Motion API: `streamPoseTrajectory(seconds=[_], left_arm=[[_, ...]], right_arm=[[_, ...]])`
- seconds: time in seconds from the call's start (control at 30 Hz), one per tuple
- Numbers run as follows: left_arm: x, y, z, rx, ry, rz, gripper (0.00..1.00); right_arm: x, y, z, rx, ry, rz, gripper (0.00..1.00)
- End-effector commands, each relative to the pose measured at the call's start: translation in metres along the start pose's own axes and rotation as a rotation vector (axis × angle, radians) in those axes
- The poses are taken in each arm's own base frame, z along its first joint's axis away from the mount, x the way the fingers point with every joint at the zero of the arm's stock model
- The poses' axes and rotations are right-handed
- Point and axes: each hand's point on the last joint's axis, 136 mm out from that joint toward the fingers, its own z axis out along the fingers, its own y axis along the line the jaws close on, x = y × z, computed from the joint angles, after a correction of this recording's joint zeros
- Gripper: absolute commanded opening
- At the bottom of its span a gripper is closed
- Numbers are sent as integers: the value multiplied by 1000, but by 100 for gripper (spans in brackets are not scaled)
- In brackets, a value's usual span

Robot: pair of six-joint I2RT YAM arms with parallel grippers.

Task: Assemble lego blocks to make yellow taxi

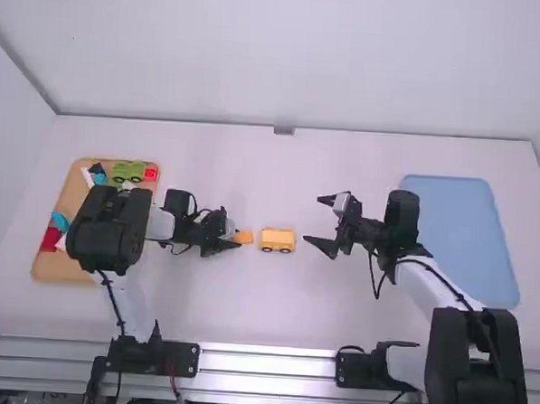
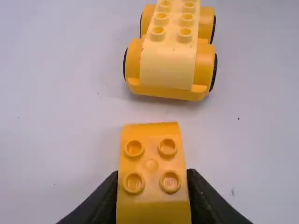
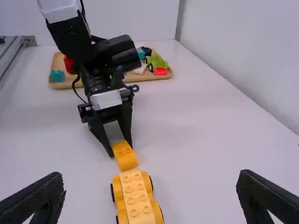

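Observation:
My left gripper (image 1: 235, 237) is in the middle of the table, shut on an orange-yellow block (image 1: 244, 237) just left of the wheeled yellow car base (image 1: 277, 240). In the left wrist view the left gripper (image 2: 152, 193) pinches the sides of this curved block (image 2: 152, 161), its studs facing up. The car base (image 2: 170, 60), topped with a paler studded brick, stands apart from it. My right gripper (image 1: 320, 221) is to the right of the car, open with nothing between its fingers; the right wrist view has the right gripper (image 3: 150, 191) spread wide short of the car base (image 3: 137, 198).
A wooden tray (image 1: 47, 267) at the left holds a green vehicle (image 1: 128, 170), a red block (image 1: 151, 173) and several other pieces, partly under the left arm. A blue tray (image 1: 463, 230) lies at the right, beside the right arm.

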Motion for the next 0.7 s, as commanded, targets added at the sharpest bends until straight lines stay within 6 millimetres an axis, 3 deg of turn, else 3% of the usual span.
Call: streamPoseTrajectory(seconds=[0.0,0.13,0.27,0.57,0.67], left_arm=[[6,-4,2,4,21,-26,31],[10,3,2,-36,39,-64,26],[6,2,2,-41,7,-69,28],[-32,10,-25,-44,-76,-71,27],[-50,5,-30,-28,-72,-26,24]], right_arm=[[-1,2,0,-12,-8,-1,98],[-1,1,0,-11,-7,0,98],[-1,1,0,-10,-7,-1,98],[4,-1,-3,7,5,8,98],[23,6,2,18,67,-51,98]])
